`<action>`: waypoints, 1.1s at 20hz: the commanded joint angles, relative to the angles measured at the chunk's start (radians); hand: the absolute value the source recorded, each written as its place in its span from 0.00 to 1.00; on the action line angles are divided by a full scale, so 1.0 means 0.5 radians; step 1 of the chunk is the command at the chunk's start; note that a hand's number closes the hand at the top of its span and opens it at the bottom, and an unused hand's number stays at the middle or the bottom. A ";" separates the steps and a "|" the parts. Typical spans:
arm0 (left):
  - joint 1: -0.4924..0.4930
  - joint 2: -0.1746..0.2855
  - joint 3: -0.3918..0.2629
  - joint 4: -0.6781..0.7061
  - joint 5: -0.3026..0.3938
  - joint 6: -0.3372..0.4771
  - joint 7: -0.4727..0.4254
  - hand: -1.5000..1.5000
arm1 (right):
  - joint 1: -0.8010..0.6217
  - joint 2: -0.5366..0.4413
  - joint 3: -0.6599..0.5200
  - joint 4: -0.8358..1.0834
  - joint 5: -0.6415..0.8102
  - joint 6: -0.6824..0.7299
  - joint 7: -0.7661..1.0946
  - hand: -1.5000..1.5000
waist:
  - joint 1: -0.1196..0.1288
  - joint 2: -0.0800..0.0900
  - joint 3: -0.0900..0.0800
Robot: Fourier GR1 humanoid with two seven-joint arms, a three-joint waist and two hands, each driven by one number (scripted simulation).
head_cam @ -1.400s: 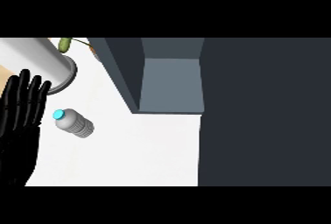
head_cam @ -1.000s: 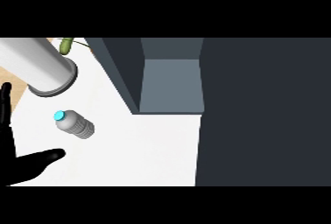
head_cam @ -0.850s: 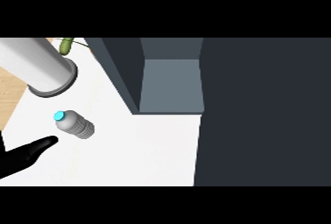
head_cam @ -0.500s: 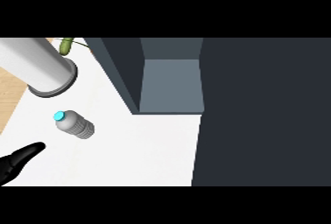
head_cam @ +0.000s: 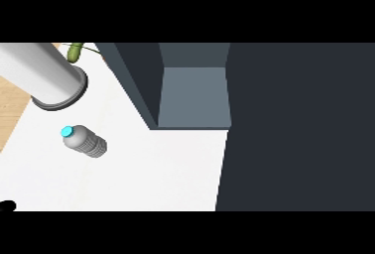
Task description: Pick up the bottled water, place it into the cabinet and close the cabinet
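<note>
The bottled water [head_cam: 84, 141] stands upright on the white counter [head_cam: 147, 173], a clear ribbed bottle whose cyan cap points up. The dark grey cabinet [head_cam: 147, 84] stands behind it, and its open compartment [head_cam: 194, 94] shows a lighter grey inside. Of my left hand [head_cam: 7, 206] only a small black tip shows, at the lower left corner, well below and left of the bottle and not touching it. My right hand is out of view.
A large grey cylinder with a dark rim [head_cam: 44, 77] slants in from the upper left, just above the bottle. A green plant [head_cam: 75, 49] peeks out behind it. A broad dark panel [head_cam: 296, 129] fills the right side. The counter's left edge meets wood [head_cam: 9, 106].
My left hand has drawn back down and left, from beside the bottle to the lower left corner, where only a tip is left in view. The bottle has not moved.
</note>
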 commanded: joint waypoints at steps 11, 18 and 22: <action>0.087 0.040 -0.003 -0.076 -0.063 -0.026 0.129 0.00 | 0.003 -0.115 0.135 -0.243 0.232 -0.164 0.116 0.00 | -0.008 0.002 0.000; 0.003 0.129 0.154 0.140 0.052 -0.073 0.088 0.00 | 0.094 -0.207 0.251 -0.293 0.285 -0.246 0.095 0.00 | -0.016 0.000 0.000; 0.092 0.069 0.181 0.308 0.152 -0.162 -0.130 0.00 | -0.032 -0.202 0.265 -0.303 0.320 -0.303 0.219 0.00 | -0.006 0.001 -0.003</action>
